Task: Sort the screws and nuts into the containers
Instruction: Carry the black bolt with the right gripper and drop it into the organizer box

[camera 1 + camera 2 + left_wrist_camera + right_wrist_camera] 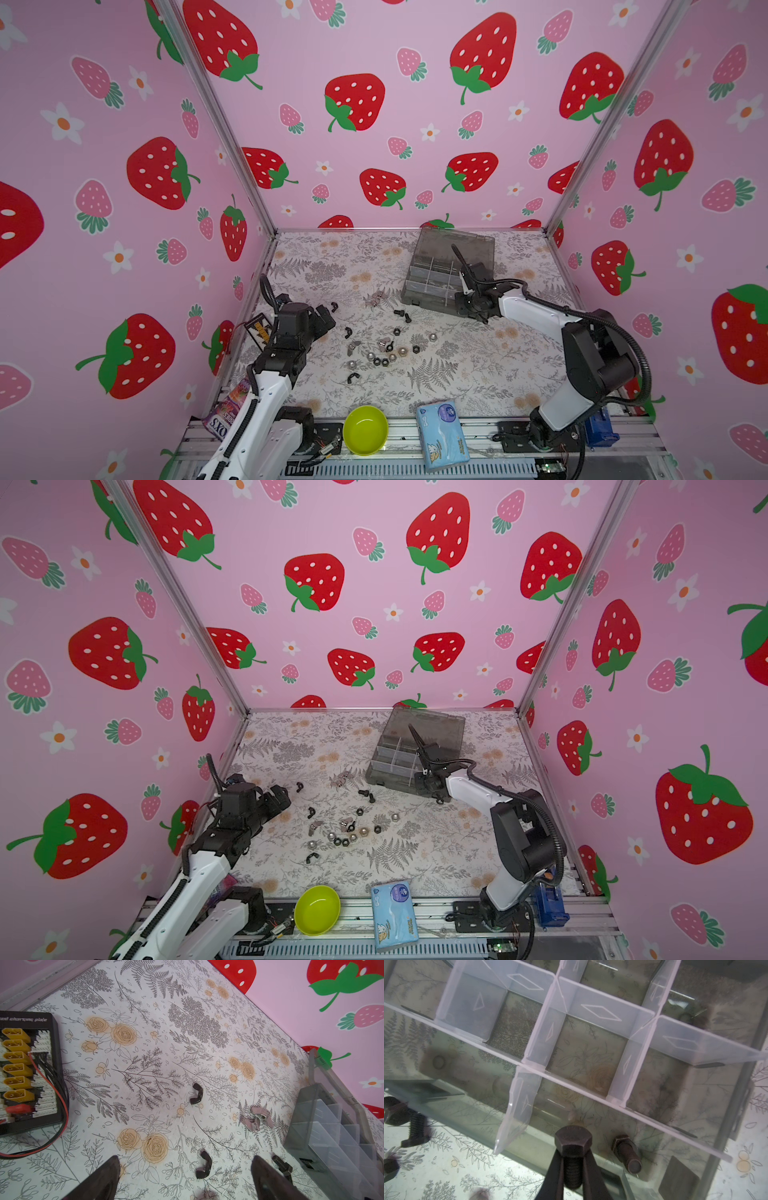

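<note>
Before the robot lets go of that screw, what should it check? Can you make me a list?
1. Grip: right hand shut on the black screw: ok.
2. Way in: organizer box has its lid open: ok.
3. Screw fully past the box's front wall: cannot tell; its head hangs over the compartment and its shaft is near the wall.
4. Matching piece in that compartment: ok, another black screw lies there.
5. Out of the way: left hand open, apart from the box: ok.
6. Sorting finished: not ok, many loose nuts lie on the table.
</note>
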Robot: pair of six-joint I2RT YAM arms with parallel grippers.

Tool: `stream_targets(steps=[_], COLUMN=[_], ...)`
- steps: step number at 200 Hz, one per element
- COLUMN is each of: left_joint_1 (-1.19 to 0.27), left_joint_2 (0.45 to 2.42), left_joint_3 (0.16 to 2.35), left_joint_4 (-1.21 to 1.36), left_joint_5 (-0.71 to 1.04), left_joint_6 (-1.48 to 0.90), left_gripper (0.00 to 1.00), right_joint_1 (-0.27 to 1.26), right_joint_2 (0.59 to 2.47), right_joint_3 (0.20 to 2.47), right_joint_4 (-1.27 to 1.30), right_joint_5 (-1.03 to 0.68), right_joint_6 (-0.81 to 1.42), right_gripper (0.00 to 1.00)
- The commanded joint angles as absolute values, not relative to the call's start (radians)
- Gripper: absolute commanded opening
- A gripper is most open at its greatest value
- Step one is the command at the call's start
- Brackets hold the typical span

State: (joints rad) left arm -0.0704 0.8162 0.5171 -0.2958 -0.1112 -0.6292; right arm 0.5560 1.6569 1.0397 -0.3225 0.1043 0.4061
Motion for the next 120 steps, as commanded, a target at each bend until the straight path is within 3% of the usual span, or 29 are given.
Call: stream_targets(steps=[1, 53, 120], left_joint_1=[-0.074, -0.073, -0.074], left_joint_2=[0.824, 0.841, 0.839], left_joint_3=[0.563, 0.579, 0.571], left_joint_4=[-0.297, -0.296, -0.296], left_joint_5=[-0.109, -0.098, -0.095], left_joint_6=[-0.632, -0.632, -0.636], left_gripper=[0.99, 0.99, 0.99], right_joint_1=[0.551, 0.551, 0.553], right_joint_2=[1.670, 1.680, 1.629], right_joint_3=[1.082, 1.107, 1.097], right_joint_4=[-0.327, -0.366, -0.367], right_joint_5=[0.131, 0.156, 0.127], right_joint_6=[0.385, 0.381, 0.374], right_gripper=[0.05, 0.25, 0.30])
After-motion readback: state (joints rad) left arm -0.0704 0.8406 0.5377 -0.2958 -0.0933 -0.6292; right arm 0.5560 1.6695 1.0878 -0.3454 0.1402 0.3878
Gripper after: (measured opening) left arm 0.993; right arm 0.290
